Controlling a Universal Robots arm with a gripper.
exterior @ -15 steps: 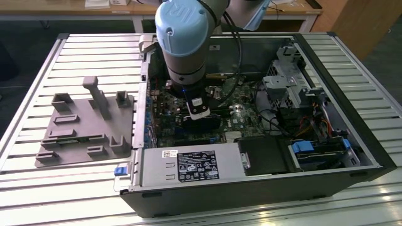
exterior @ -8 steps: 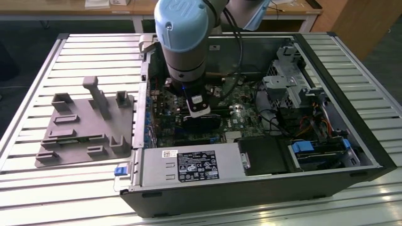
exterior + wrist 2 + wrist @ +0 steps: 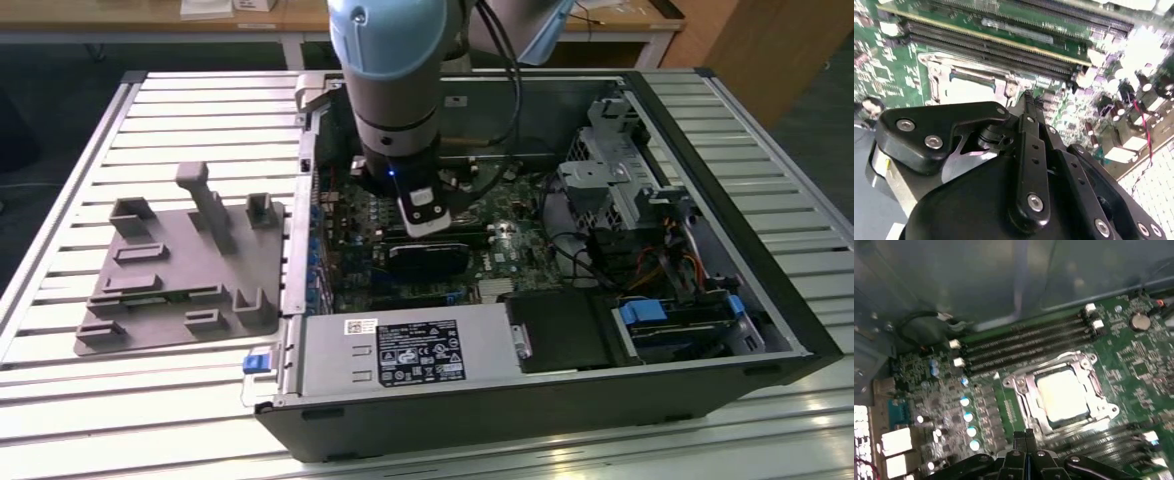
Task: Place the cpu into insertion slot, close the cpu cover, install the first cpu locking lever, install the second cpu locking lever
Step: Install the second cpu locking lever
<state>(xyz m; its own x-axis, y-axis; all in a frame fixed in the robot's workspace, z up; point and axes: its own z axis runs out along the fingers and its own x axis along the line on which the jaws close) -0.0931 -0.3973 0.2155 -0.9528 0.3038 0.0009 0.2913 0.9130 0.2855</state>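
Slatted metal surface (image 3: pixel 107 400), open PC case (image 3: pixel 747 330) lying on it, grey fixture tray (image 3: pixel 174 290) beside the case toward the exterior view's left. Arm (image 3: pixel 394 80) reaches down into the case over the motherboard (image 3: pixel 514 265).

Cpu (image 3: pixel 1061 391): pale square top, already seated in the slot (image 3: pixel 1030 416), whose dark rim shows under the frame. Cover (image 3: pixel 1021 385): silvery frame lies down flat around the chip, cut-out showing the chip top. Also seen in the second wrist view, cpu (image 3: pixel 968 92) bright behind the pincer body.

Pincer (image 3: pixel 1025 436): tips pressed together, nothing between them, hovering just beside the socket's near edge. Second wrist view agrees, pincer (image 3: pixel 1028 95) tip narrow and clenched, near a corner of the cover (image 3: pixel 936 67). Contact with the frame or a lever: cannot tell.

Judgement on stage: chip placed, cover down; work now sits at the locking levers. Cannot make out either lever wire clearly, nor whether one is already hooked.

Doing this step well, as I judge it:
- Push with the closed tips as a single blunt point, on the lever itself, not the cover or chip top.
- Keep travel low and along the socket edge; memory slots (image 3: pixel 1024 342) lie close on the far side.
- Lever must go down, then sideways under its hook; a straight press alone likely springs back.
- Watch for slip onto capacitors (image 3: pixel 969 417) nearby.
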